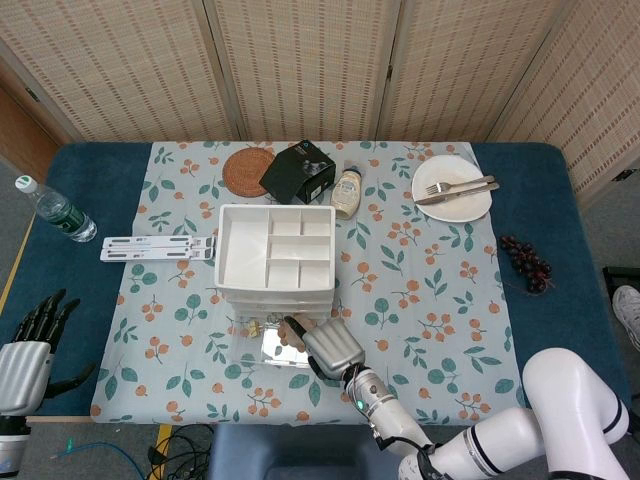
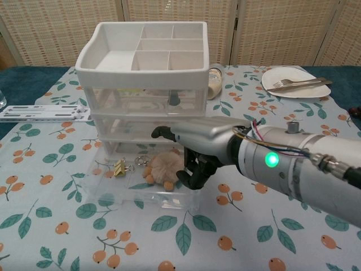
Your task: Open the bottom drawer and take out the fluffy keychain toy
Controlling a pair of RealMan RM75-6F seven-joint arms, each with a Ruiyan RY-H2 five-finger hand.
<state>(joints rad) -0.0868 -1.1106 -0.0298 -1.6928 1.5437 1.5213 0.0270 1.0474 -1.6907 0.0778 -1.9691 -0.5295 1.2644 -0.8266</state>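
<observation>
The white drawer unit (image 1: 275, 250) (image 2: 144, 56) stands mid-table, its clear bottom drawer (image 2: 107, 197) pulled out toward me. Inside lie the fluffy tan keychain toy (image 2: 165, 167) and a gold clip (image 2: 119, 167). My right hand (image 2: 194, 152) reaches over the drawer's right end; one finger stretches left above the toy, and its dark fingertips (image 2: 193, 178) curl down against the toy's right side without enclosing it. In the head view this hand (image 1: 325, 345) covers most of the toy (image 1: 289, 334). My left hand (image 1: 28, 350) hangs off the table's left edge, fingers apart and empty.
A water bottle (image 1: 55, 210) and a white flat rack (image 1: 158, 247) lie at the left. Behind the unit are a woven coaster (image 1: 248, 170), a black box (image 1: 298, 172) and a jar (image 1: 347, 192). A plate with cutlery (image 1: 452, 187) and grapes (image 1: 527, 262) sit at the right.
</observation>
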